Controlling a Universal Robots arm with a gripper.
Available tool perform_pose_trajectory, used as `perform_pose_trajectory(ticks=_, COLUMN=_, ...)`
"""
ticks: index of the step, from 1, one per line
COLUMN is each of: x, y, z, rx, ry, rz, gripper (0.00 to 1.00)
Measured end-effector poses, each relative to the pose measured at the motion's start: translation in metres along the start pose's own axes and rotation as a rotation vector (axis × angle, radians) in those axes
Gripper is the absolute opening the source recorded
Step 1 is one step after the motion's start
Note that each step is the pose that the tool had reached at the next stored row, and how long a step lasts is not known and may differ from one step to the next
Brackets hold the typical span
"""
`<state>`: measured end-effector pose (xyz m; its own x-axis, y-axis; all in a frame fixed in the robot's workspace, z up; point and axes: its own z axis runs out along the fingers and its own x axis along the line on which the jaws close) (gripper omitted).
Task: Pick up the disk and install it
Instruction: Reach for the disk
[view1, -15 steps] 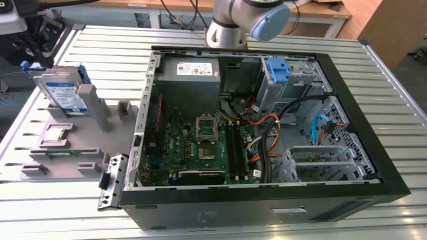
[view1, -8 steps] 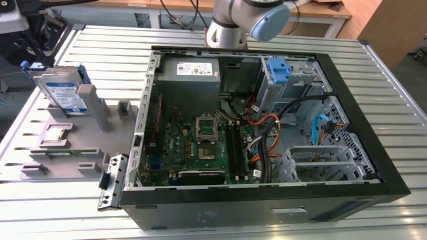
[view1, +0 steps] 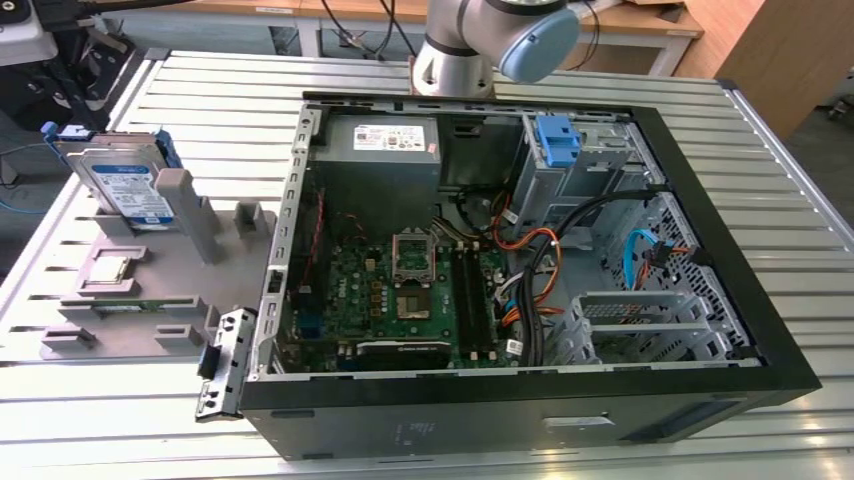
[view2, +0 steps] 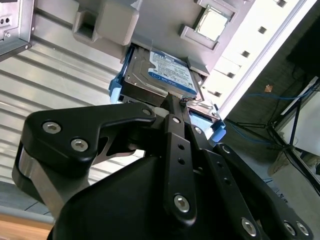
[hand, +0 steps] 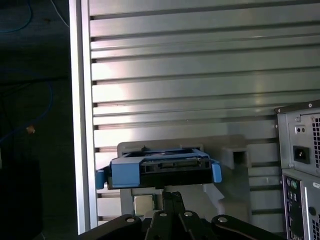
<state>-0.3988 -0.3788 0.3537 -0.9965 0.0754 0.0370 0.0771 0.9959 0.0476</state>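
My gripper (view2: 175, 103) is pinched closed, empty. The disk (view2: 161, 75) stands on edge in the grey fixture (view1: 147, 270) just ahead of the fingertips, beside the computer case (view1: 694, 300), its upper edge crosswise to them.

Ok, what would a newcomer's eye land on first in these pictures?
The open computer case dominates the middle of the exterior view, with its green motherboard and cables exposed. At the exterior view's left, the disk in its blue carrier stands on edge in a grey fixture. In both wrist views the black claw points toward that disk, shut and not gripping it.
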Motion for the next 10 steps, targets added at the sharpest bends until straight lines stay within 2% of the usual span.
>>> perform_pose_trajectory(ticks=2, x=0.0063, y=-0.0004, z=0.0017, rx=-0.0231, ry=-0.0059, rz=-0.001, gripper=0.11)
perform_pose_trajectory(ticks=10, x=0.0072, y=0.0029, z=0.0035, rx=-0.0253, ry=-0.0062, rz=-0.001, gripper=0.11)
